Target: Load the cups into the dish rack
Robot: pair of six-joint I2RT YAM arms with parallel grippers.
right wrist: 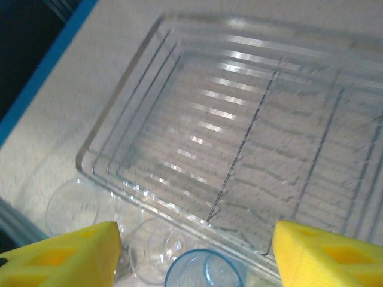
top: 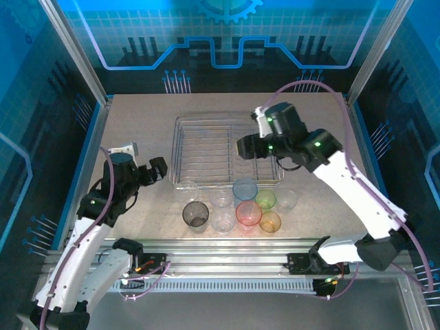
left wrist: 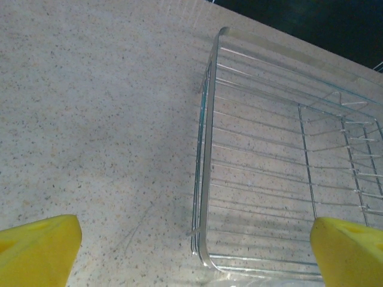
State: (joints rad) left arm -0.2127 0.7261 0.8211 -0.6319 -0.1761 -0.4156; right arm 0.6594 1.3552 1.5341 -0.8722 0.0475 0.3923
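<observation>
Left gripper [top: 159, 168], right gripper [right wrist: 194, 242] both spread, empty. Risk: clipping dish rack [right wrist: 149, 200] near rim, toppling tight-packed cups [top: 223, 221] when dropping onto blue cup [right wrist: 203, 272].

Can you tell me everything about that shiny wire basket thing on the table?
The dish rack is a shiny silver rectangle of thin metal wires with a raised rim and rounded corners. It lies flat on the speckled table. The tabletop shows through its bars. No cup shows inside it. The cups stand bunched by its near edge, and the right gripper hangs over its right part.
</observation>
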